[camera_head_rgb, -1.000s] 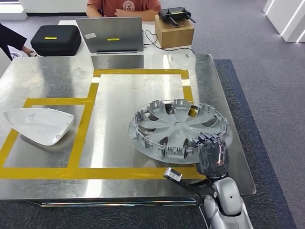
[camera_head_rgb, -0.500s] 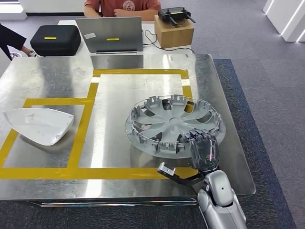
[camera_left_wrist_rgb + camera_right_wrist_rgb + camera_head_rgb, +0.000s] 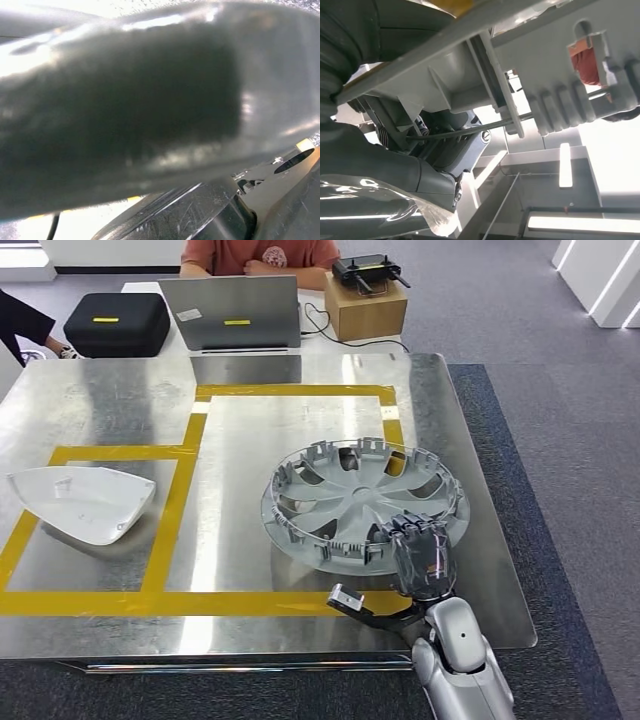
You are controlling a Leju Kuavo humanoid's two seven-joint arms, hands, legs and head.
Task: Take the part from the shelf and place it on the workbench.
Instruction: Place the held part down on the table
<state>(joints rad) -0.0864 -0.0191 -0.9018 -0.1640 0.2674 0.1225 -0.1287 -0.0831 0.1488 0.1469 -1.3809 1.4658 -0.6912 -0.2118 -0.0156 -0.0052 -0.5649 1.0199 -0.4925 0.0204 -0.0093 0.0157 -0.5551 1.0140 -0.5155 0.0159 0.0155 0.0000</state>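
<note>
Above the table (image 3: 90, 400), toward its right side, the grey wheel cover (image 3: 362, 502) is held inside-up, over the yellow tape (image 3: 173, 502). At the wheel cover's near rim, the right hand (image 3: 423, 558) is gripping it, dark fingers curling over the edge. Well to the wheel cover's left, a white shell (image 3: 83, 502) is resting.

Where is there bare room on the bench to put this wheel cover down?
Bare metal lies inside the big yellow tape frame, left of the wheel cover that the right hand grips, and along the bench's far left. The small frame holds the white shell; the far edge is crowded by the laptop.
</note>
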